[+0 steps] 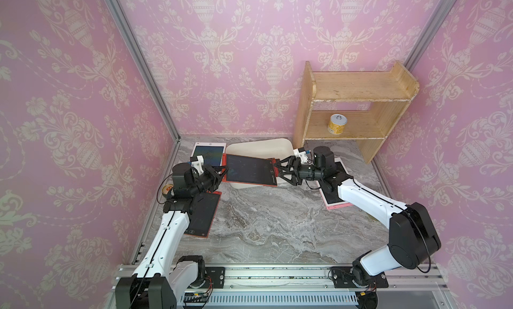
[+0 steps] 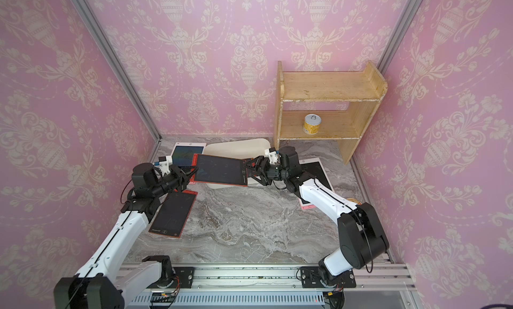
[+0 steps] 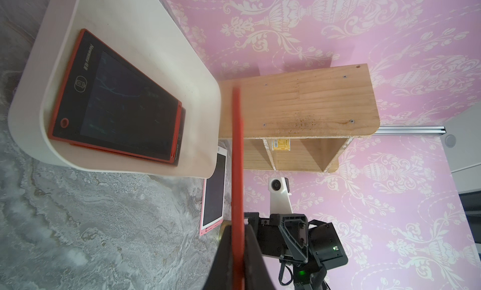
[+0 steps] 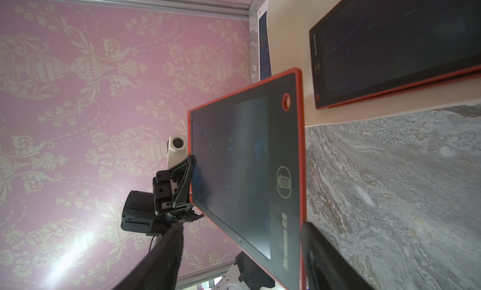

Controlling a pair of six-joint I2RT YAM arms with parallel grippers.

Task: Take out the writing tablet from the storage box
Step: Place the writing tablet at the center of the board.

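A: Top view?
B: My left claw (image 1: pixel 223 171) pinches the left edge of the red-framed black writing tablet (image 1: pixel 249 170), above the off-white plastic storage box (image 1: pixel 258 145), far centre.
A: Wrists?
B: Left: tight on its rim. Right: my right claw (image 4: pixel 242 225) gapes wide astride it

1. Writing tablet (image 1: pixel 249 170): red frame, dark screen, face up, raised roughly level over the box.
2. Storage box (image 1: pixel 261 146): off-white low-walled tub on the marble tabletop (image 1: pixel 263 224), more red-framed tablets (image 3: pixel 117 101) stacked inside.
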